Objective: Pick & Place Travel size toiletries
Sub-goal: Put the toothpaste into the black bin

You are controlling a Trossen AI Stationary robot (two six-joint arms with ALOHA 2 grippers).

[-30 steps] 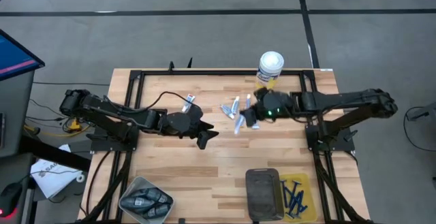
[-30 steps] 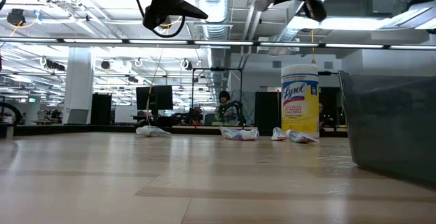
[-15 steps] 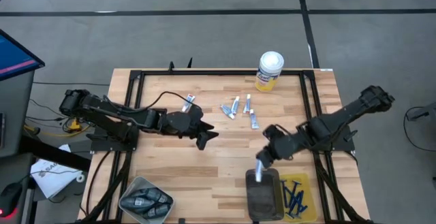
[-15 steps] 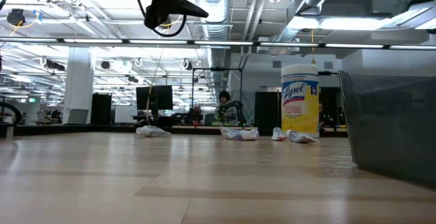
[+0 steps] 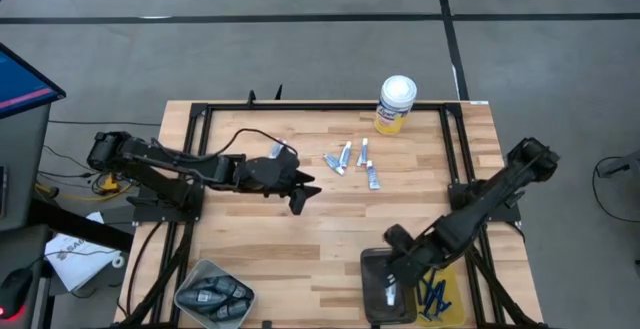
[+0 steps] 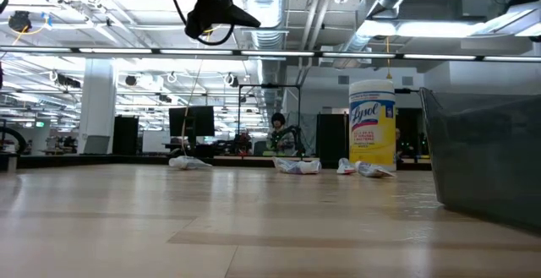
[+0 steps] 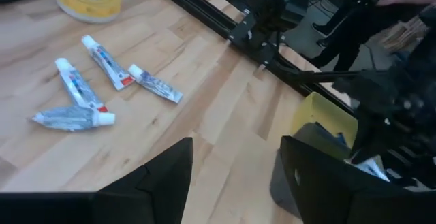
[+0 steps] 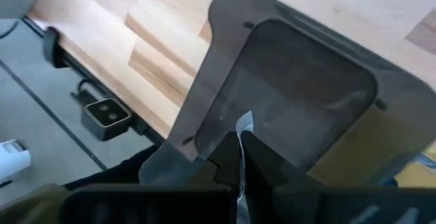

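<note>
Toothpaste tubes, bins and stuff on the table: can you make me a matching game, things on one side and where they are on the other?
Things:
1. yellow canister
2. blue razors
3. white tube in the right gripper
4. left gripper

Places:
A. over the dark grey bin
B. in the yellow tray
C. far edge of the table
D. open, near the table's middle

Pairs: 1-C, 2-B, 3-A, 4-D

Tubes (image 5: pixel 351 161) lie mid-table beside the canister (image 5: pixel 396 103); trays (image 5: pixel 385 284) at the near edge.
</note>
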